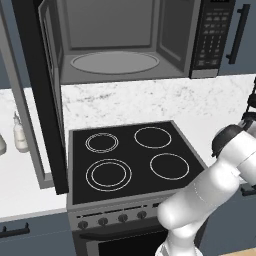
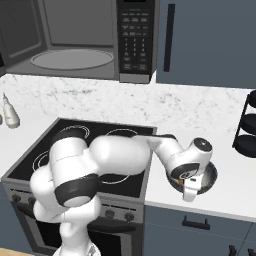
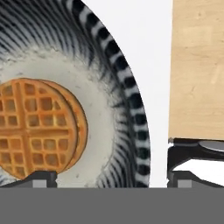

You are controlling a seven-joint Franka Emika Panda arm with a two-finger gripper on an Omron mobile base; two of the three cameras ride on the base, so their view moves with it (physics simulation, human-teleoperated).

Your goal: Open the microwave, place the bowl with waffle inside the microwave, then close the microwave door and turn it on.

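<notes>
Microwave door [image 1: 42, 95] swung open above stovetop [image 1: 131, 160], gripper [image 3: 111, 177] lowered over bowl [image 3: 131, 100] right of stovetop, fingers apart astride its rim, waffle [image 3: 39, 127] inside bowl

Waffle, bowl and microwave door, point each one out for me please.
waffle [image 3: 37, 131]: hand view, centre of its top grid.
bowl [image 3: 131, 105]: hand view, ribbed inner wall.
microwave door [image 1: 42, 110]: left base view, dark edge, swung open.

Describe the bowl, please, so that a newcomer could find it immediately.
Start at the black stovetop under the open microwave. On the white counter just right of it sits the bowl, beneath the gripper. It is round and ribbed inside, holding a golden waffle.
</notes>
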